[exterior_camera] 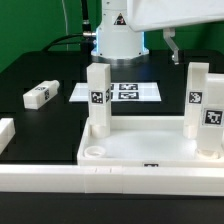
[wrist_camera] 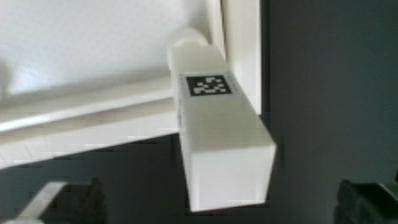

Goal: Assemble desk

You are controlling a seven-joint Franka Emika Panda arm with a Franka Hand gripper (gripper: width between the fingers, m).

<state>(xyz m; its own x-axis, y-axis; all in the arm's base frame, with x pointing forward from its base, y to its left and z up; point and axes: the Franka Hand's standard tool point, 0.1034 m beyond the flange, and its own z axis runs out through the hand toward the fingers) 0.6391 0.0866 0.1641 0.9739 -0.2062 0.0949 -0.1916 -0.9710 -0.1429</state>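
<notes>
White plastic tray-like desk top (exterior_camera: 140,148) sits at the table's front edge. Three square white post legs look seated upright, e.g. (exterior_camera: 97,95). The fourth white post leg (exterior_camera: 40,95) lies loose on the black table, well apart toward the exterior view's left. The round front corner socket (exterior_camera: 93,152) is empty, so roughly one leg is left. The gripper (wrist_camera: 217,200) hangs over a standing leg (wrist_camera: 222,120), jaws spread wide and just above it, pinching nothing.

backdrop (exterior_camera: 25,25): green, plain | table (exterior_camera: 55,125): black, matte | marker board (exterior_camera: 115,92): flat on table | light: soft, even
</notes>
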